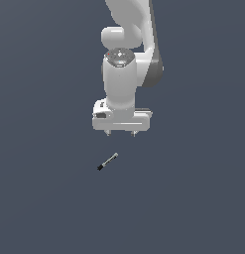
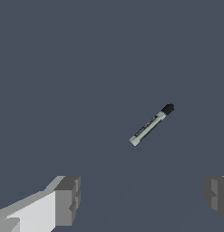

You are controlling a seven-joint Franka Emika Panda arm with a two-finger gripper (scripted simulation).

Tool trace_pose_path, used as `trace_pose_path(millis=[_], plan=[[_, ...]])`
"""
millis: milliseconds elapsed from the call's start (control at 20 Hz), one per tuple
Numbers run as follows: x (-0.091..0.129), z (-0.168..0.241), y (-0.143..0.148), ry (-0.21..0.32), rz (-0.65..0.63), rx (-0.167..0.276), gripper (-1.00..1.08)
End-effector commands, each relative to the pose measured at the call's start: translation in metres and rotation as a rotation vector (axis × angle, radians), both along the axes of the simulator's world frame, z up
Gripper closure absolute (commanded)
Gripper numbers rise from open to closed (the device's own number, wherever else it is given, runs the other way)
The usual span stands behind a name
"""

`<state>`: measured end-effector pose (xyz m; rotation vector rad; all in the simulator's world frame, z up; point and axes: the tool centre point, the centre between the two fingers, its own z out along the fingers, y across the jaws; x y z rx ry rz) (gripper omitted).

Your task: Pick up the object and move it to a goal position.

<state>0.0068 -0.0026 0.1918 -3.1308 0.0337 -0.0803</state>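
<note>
**Rod lies free under a spread hand**

The hand (image 1: pixel 121 133) hangs above the tabletop (image 1: pixel 39 198), fingers (image 2: pixel 66 201) wide apart and holding nothing; the rod (image 1: pixel 107 161) lies flat on the tabletop, diagonal, black tip toward the exterior view's left, apart from the fingers.

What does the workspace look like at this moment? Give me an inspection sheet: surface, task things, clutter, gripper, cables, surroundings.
Surface: flat, plain dark grey-blue floor, unmarked.
Job's things: the pen-like rod, light grey shaft with a black tip, lies flat and diagonal on the surface, untouched. No goal marker seen.
Clutter: nothing seen.
Grippers: the gripper points down with its fingers spread wide, holding nothing. In the exterior view it sits above the rod in the image, apart from it; the wrist view shows the rod not yet between the fingers.
Cables: nothing seen.
Surroundings: nothing seen beyond the same dark background.
</note>
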Motion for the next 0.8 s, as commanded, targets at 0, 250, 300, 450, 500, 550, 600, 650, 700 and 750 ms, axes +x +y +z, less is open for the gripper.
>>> trace_pose_path(millis=[0,250,300,450,500,550,600,650,700,750], plan=[[0.0,0.0,0.0,0.0,0.0,0.0,-0.92],[-0.001,0.004,0.009,0.001,0.006,0.013,-0.92],[-0.002,0.006,0.012,0.001,0.009,0.018,-0.92],[-0.003,0.009,0.019,0.002,0.016,0.028,-0.92],[-0.003,0.009,0.02,0.002,0.017,0.029,-0.92],[-0.003,0.009,0.02,0.002,0.017,0.029,-0.92],[-0.003,0.009,0.02,0.002,0.016,0.028,-0.92],[-0.003,0.009,0.019,0.002,0.014,0.028,-0.92],[-0.003,0.008,0.019,0.002,0.01,0.028,-0.92],[-0.002,0.007,0.018,0.003,0.004,0.028,-0.92]])
